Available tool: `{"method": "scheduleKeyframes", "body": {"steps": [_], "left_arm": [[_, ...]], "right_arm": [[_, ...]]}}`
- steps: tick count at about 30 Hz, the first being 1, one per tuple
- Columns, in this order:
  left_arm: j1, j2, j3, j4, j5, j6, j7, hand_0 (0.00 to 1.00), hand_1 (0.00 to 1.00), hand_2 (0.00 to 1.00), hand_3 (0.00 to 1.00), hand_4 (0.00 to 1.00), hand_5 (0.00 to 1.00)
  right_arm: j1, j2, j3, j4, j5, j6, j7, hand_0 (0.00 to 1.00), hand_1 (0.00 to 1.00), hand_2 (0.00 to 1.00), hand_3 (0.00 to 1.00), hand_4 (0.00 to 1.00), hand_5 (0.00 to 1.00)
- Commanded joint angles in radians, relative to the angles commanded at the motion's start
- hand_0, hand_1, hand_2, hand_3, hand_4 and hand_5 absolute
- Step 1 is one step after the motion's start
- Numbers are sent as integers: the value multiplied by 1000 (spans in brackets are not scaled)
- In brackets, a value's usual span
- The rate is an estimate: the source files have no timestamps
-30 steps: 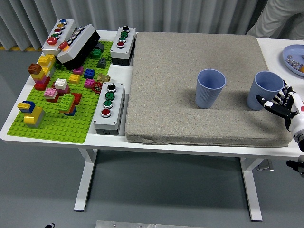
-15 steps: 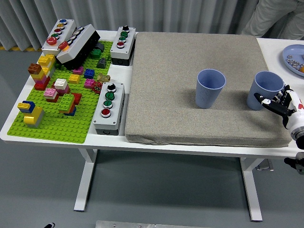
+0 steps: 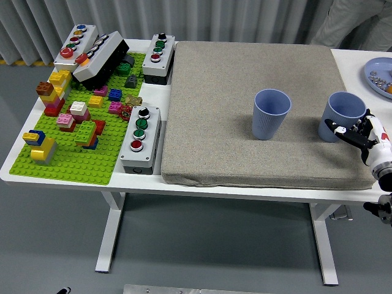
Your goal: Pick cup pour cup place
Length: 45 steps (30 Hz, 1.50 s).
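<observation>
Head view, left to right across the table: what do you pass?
Green brick baseplate → button box → grey mat → left blue cup → right blue cup → right robot hand → blue plate.

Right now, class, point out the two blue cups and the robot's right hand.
Left cup (image 3: 270, 116), head view, on its front wall.
Right cup (image 3: 343, 110), head view, on its inner back wall.
Right hand (image 3: 361, 131), head view, on the hand's middle.
</observation>
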Motion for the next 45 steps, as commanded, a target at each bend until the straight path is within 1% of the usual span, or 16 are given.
{"method": "scheduleKeyframes", "body": {"steps": [6,7,12,13,18,19,24,25,30,31,36,39,42,43,45], "left_arm": [[0,0,1,0,0,0,0,823,784,841,760,573,998],[1,1,2,0,0,0,0,823,784,841,760,573,998],[2,1,4,0,-1,0,0,823,784,841,760,573,998],[2,1,5,0,-1,0,0,825,783,841,761,573,998],[3,2,6,0,-1,0,0,825,783,841,761,573,998],[3,2,7,0,-2,0,0,824,784,841,761,573,998],[5,2,9,0,-4,0,0,824,784,841,761,573,998],[5,2,9,0,-5,0,-1,823,784,841,762,573,998],[6,2,9,0,-6,0,-1,823,784,841,762,573,998],[6,2,9,0,-6,0,-1,823,784,841,762,574,998],[4,2,10,0,-6,0,-2,823,784,841,762,574,998],[4,2,7,0,-5,0,-2,823,784,841,763,574,998],[4,2,7,0,-5,0,-2,823,784,841,763,574,998],[4,2,7,0,-5,0,-2,823,784,841,762,574,998],[4,2,7,0,-5,0,-1,823,784,841,762,574,998]], "right_arm": [[0,0,-2,0,7,5,0,948,909,998,998,862,417],[0,0,-4,0,9,8,1,928,858,927,931,861,414],[-1,1,-9,-2,15,15,-2,928,858,927,931,861,414],[-1,2,-11,-2,16,13,-3,815,690,607,729,790,322],[-2,3,-17,0,22,17,-10,815,690,607,729,790,322],[-2,3,-17,0,23,16,-9,715,591,516,652,781,315],[-3,3,-18,3,25,9,-7,715,591,516,652,781,315],[-4,3,-19,3,26,9,-6,658,557,492,637,791,326],[-4,3,-18,11,28,8,-4,658,557,492,637,791,326],[-4,3,-17,12,28,8,-4,652,558,490,631,800,341],[-2,-1,-13,33,17,5,-8,652,558,490,631,800,341],[-2,-5,-18,59,-25,-7,-18,654,562,495,632,802,352],[1,-10,-24,92,-106,-34,-30,654,562,495,632,802,352],[4,-13,-29,109,-147,-54,-38,661,565,496,636,770,317],[6,-15,-40,132,-212,-80,-56,661,565,496,636,770,317]]}}
